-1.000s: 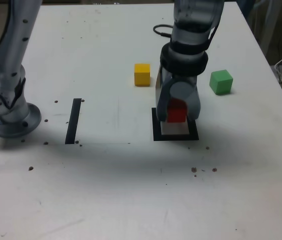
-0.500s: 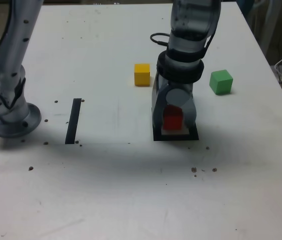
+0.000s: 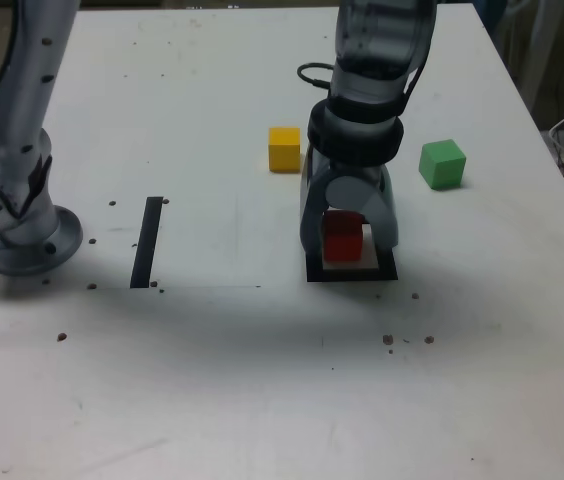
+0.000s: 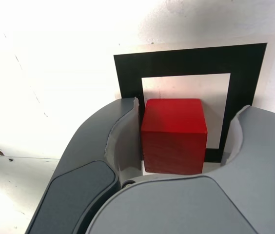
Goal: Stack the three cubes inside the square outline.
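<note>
White worktop (image 3: pixel 222 380) first, with the arm's gripper (image 3: pixel 347 235) planted low over the square outline (image 3: pixel 351 272). Its fingers (image 4: pixel 123 131) stand apart, a gap showing on one side of the red cube (image 3: pixel 343 237), which sits inside the frame, slightly off-centre: the base of the stack, I'd say. Yellow cube (image 3: pixel 284 148) and green cube (image 3: pixel 442 163) wait well apart behind, one on either side.
</note>
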{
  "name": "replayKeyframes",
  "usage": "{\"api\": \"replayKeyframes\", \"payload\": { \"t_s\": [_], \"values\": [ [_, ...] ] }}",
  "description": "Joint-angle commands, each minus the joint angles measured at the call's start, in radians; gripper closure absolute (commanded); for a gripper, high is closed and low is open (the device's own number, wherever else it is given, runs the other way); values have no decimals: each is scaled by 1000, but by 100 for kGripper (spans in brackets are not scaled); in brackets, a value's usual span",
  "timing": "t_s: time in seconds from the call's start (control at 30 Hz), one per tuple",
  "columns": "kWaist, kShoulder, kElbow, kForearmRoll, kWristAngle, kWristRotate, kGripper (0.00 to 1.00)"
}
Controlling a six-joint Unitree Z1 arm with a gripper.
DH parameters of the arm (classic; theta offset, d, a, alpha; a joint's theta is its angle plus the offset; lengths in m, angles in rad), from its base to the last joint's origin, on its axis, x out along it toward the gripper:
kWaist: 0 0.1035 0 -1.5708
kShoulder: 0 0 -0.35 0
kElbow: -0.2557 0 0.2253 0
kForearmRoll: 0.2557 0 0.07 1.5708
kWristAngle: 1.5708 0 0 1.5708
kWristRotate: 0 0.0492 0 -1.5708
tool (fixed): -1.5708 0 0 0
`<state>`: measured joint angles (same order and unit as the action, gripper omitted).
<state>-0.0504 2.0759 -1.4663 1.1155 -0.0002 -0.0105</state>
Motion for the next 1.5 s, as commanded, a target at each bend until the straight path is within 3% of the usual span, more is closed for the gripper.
{"api": "replayKeyframes", "payload": {
  "t_s": [0.0,0.57,0.93,1.07,1.27,1.47],
  "values": [
    [-4,-23,-5,7,13,1,1],
    [78,-147,-39,123,140,24,1],
    [376,-218,-67,251,121,278,1],
    [420,-208,-35,238,140,312,1],
    [453,-158,62,143,182,332,1],
    [466,-101,69,76,190,383,2]
  ]
}}
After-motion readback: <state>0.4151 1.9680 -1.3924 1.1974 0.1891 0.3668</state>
